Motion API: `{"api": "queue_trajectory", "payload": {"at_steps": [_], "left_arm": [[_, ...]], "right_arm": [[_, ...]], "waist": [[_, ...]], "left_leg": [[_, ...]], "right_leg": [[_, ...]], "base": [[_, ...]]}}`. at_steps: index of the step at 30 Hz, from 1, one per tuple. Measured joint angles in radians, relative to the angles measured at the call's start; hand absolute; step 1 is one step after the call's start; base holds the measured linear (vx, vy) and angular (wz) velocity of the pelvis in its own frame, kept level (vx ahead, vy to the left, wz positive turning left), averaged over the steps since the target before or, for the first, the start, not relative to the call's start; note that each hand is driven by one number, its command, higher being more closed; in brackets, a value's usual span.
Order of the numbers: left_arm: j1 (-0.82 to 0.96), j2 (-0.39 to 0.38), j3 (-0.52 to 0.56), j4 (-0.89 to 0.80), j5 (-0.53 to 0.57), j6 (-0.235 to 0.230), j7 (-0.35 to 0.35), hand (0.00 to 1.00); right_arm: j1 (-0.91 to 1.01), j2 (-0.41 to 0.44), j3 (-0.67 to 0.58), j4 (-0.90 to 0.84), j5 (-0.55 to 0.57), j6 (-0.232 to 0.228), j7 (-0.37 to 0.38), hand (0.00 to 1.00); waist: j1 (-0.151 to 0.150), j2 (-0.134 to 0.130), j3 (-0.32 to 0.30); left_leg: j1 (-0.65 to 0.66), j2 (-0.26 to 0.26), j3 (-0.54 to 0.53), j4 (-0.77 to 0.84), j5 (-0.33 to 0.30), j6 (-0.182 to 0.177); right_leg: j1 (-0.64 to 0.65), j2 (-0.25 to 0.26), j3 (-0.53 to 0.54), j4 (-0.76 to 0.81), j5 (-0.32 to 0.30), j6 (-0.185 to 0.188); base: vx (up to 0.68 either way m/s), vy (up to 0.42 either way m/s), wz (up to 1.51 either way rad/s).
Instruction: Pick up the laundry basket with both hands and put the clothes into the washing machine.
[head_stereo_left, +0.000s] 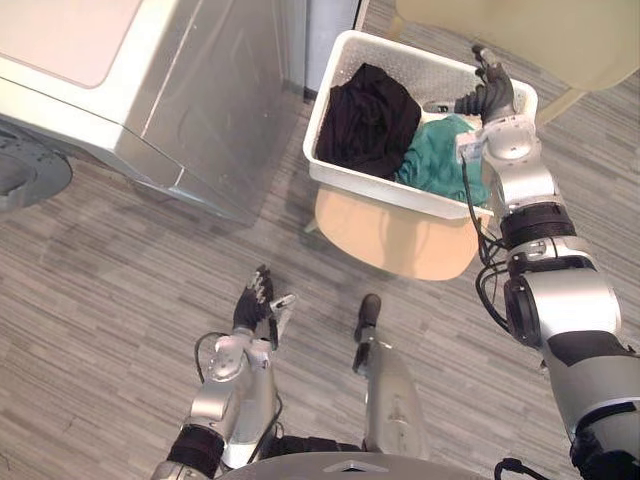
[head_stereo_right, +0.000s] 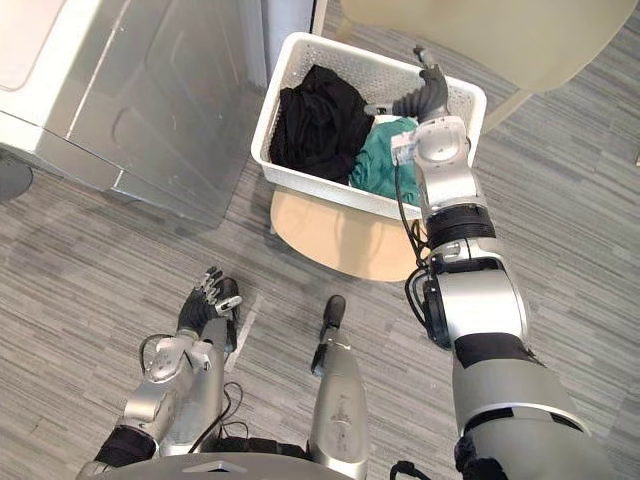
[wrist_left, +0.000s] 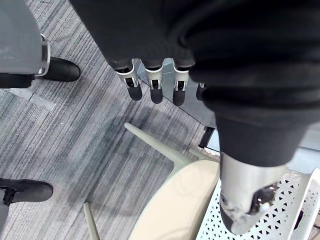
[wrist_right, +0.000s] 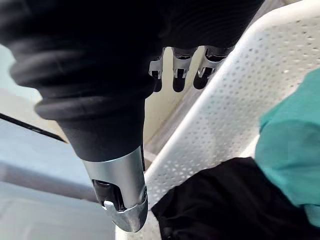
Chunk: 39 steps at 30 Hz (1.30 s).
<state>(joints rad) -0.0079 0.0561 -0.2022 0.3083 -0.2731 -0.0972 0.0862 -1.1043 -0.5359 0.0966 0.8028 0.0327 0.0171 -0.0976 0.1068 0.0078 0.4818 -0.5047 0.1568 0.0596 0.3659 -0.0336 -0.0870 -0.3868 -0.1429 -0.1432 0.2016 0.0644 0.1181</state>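
Upper centre of head view: white perforated plastic laundry basket (head_stereo_left: 415, 65), seated on round beige chair (head_stereo_left: 395, 240). Chair legs mostly hidden under seat and basket.
Inside basket: crumpled black garment (head_stereo_left: 370, 118) in left half, teal garment (head_stereo_left: 435, 160) in right half, touching each other. Right edge of teal garment hidden behind right forearm.
Right hand (head_stereo_left: 492, 97) at basket's right-hand rim, upper right of frame. In own wrist view: fingers (wrist_right: 177, 80) straight in a row, thumb (wrist_right: 120, 195) well apart from them, nothing clasped. Perforated wall and both garments just past them. Contact with rim: can't tell.
Left hand (head_stereo_left: 255, 305) in lower left of head view, low over grey wood-grain plank floor (head_stereo_left: 100, 300), well apart from basket. In own wrist view: fingers (wrist_left: 155, 90) straight, thumb (wrist_left: 247, 200) apart, holding nothing; beige seat and a basket corner visible beyond.
Silver-grey washing machine with pale top (head_stereo_left: 190, 100) in upper left, cut off by top and left edges, near basket's left side. Door or opening not made out.
Second beige chair (head_stereo_left: 520, 30) at upper right, cut off by frame, just behind basket.
Dark grey rounded object (head_stereo_left: 30, 175) at left edge, cut off, not identifiable.
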Motion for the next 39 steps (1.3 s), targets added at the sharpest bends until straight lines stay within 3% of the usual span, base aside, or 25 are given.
{"api": "queue_trajectory", "payload": {"at_steps": [4, 8, 12, 25, 39], "left_arm": [[-0.030, 0.001, 0.020, 0.031, -0.001, -0.001, 0.018, 0.00], [-0.072, -0.004, 0.044, 0.067, -0.011, -0.003, 0.035, 0.00], [-0.088, -0.025, 0.058, 0.067, -0.037, -0.011, 0.055, 0.00], [-0.100, -0.077, 0.064, 0.022, -0.053, -0.023, 0.059, 0.00], [-0.137, -0.109, 0.004, -0.054, -0.078, -0.035, 0.038, 0.00]], "right_arm": [[0.001, 0.000, 0.007, 0.002, 0.001, -0.001, 0.000, 0.00], [-0.098, -0.006, 0.059, 0.210, -0.001, 0.010, 0.003, 0.00], [-0.181, -0.020, 0.089, 0.319, -0.001, 0.025, 0.009, 0.00], [-0.322, -0.038, 0.261, 0.425, 0.000, 0.030, 0.031, 0.00], [-0.389, -0.094, 0.418, 0.429, 0.010, 0.028, 0.056, 0.00]], "waist": [[0.003, -0.006, 0.003], [0.007, -0.015, 0.008], [0.036, -0.020, 0.011], [0.057, -0.023, 0.012], [0.089, -0.022, 0.012]], "left_leg": [[-0.015, 0.008, -0.008, -0.017, 0.013, -0.006], [-0.055, 0.013, -0.033, -0.020, 0.036, -0.011], [-0.083, 0.022, -0.047, -0.042, 0.060, -0.017], [-0.109, 0.028, -0.093, -0.232, 0.194, -0.037], [-0.167, 0.033, -0.136, -0.342, 0.268, -0.049]], "right_leg": [[-0.016, 0.009, -0.007, 0.000, 0.004, -0.006], [-0.044, 0.018, -0.029, -0.004, 0.015, -0.016], [-0.071, 0.028, -0.045, -0.010, 0.025, -0.024], [-0.120, 0.032, -0.128, -0.050, 0.048, -0.039], [-0.180, 0.042, -0.187, -0.083, 0.060, -0.043]], "base": [[-0.03, -0.039, 0.01], [-0.03, -0.035, 0.08], [-0.02, -0.040, 0.08], [0.00, -0.051, 0.13], [0.03, -0.037, 0.07]]}}
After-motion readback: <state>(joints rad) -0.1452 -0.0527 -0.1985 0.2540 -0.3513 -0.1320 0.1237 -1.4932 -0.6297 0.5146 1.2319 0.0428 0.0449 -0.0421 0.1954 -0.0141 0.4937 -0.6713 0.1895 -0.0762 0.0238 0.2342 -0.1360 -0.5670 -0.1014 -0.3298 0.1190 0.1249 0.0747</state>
